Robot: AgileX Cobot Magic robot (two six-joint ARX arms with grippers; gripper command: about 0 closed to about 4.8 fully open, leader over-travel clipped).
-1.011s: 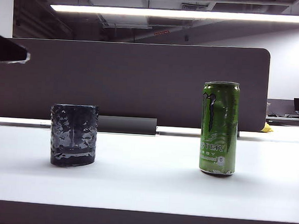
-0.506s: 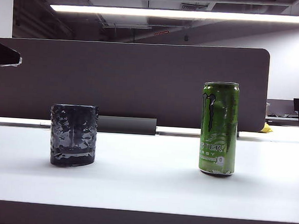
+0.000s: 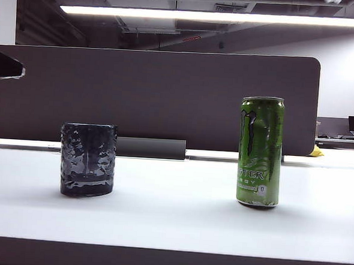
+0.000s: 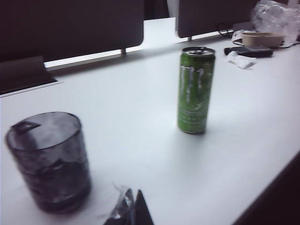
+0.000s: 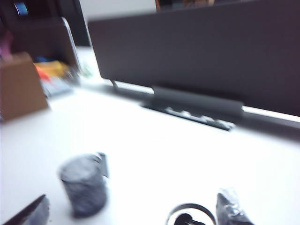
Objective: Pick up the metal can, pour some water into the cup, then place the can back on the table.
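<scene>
We see the metal can (image 3: 260, 152) standing upright on the table (image 3: 171, 219), w/ the cup (image 3: 87, 159) also upright and well apart from it; neither is touched by anything. Right gripper (image 5: 136, 216) hovers higher than the can but back from it: in the right wrist view one finger (image 5: 30, 215) sits at one side and the other finger, wrapped in shiny material, at the other side, spread wide w/ nothing between them, so the jaws stand open and empty. The can's silver top (image 5: 190, 215) shows just below and between those fingers, closer to the wrapped one; the cup (image 5: 84, 183) sits ahead of the gripper, nearer the bare finger. That view is blurred, so we can't tell finer detail. Left gripper (image 4: 129, 211) shows only as dark tips w/ shiny wrap pressed close together; it's shut, and it holds nothing we can see. The cup (image 4: 49, 161) is just beside its tips, the can (image 4: 196, 90) farther ahead and off to the other side. A dark grey divider (image 3: 155, 95) stands beyond both grippers.
</scene>
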